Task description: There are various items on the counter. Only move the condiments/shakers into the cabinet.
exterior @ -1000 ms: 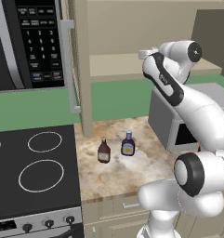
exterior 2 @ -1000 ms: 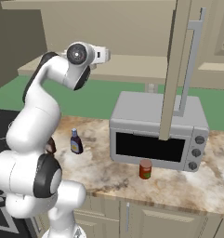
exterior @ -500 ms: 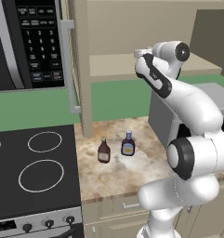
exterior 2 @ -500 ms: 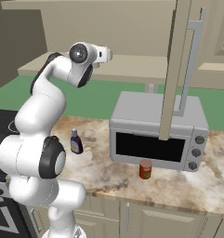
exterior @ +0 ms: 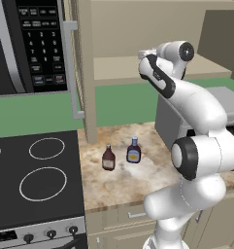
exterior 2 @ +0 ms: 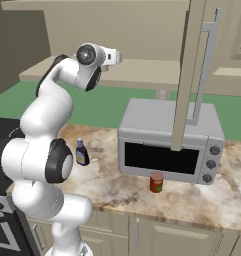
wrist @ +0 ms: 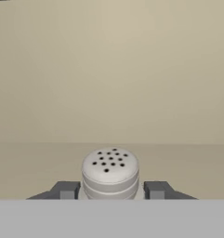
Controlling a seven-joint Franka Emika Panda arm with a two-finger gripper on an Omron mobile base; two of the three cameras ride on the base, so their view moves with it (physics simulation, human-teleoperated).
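Note:
A short grey-white shaker [wrist: 110,172] with a dotted top sits between my finger tips [wrist: 66,190], and the gripper [wrist: 110,191] is shut on it. The hand is raised to the height of the cabinet shelf [exterior: 113,68], with the gripper [exterior: 143,53] at the shelf's front edge [exterior 2: 147,77]. The tan shelf and the cabinet's back wall lie ahead in the hand view. On the counter [exterior: 133,182] stand the slim brown-red bottle [exterior: 108,158] and the blue-capped bottle [exterior: 133,151], well below the hand. The blue-capped bottle [exterior 2: 82,153] shows beside my arm.
A grey microwave [exterior 2: 167,145] stands on the counter's right part with a small red can [exterior 2: 156,182] in front of it. The open cabinet door [exterior 2: 194,75] hangs above the microwave. A black stovetop [exterior: 36,180] lies to the left.
The arm has turned a little and the hand has edged toward the cabinet shelf. The grip on the shaker is unchanged. The bottles have not moved.

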